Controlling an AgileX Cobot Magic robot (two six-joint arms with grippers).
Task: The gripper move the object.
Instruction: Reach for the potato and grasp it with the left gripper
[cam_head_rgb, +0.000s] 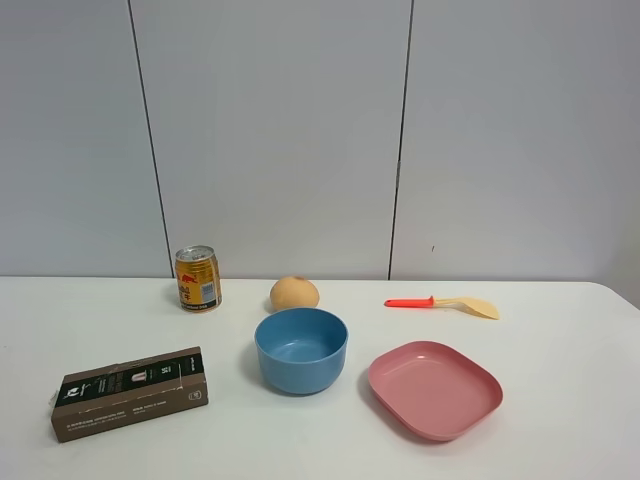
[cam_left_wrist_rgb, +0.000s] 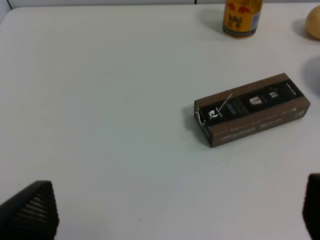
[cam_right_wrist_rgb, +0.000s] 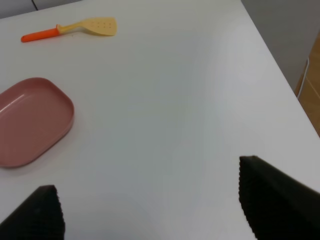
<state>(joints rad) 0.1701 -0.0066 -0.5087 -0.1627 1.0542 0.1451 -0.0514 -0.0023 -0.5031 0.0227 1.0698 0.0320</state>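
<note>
Closest to the robot, over bare white worktop (cam_head_rgb: 570, 340), both arms hang clear of every item. The left end effector (cam_left_wrist_rgb: 172, 202) has its two black ribbed fingers spread wide, with only worktop between them. The right end effector (cam_right_wrist_rgb: 147, 180) is likewise spread wide and grips nothing. Neither shows in the exterior high view.

Next out, at the front left, a long brown box (cam_head_rgb: 130, 392) lies flat on its broad side, slightly askew. The left wrist view shows it ahead of the left fingers and well apart from them. At the front right sits a pink plate (cam_head_rgb: 435, 388) with rounded corners, untouched by the right end effector. Between box and plate, a little further back, a blue bowl (cam_head_rgb: 300, 350) stands upright, near the plate but apart from it.

Just behind the bowl, the round tan-orange fruit (cam_head_rgb: 294, 293) rests on the worktop, well apart from both end effectors. Whether it touches the bowl's far rim cannot be told. To its left a gold drink can (cam_head_rgb: 198, 278) stands upright, near but not touching. To its right, further off, a spatula (cam_head_rgb: 445, 303) with an orange handle and a pale yellow blade lies flat, handle toward the fruit. Behind everything rises a pale grey panelled wall (cam_head_rgb: 270, 130).
</note>
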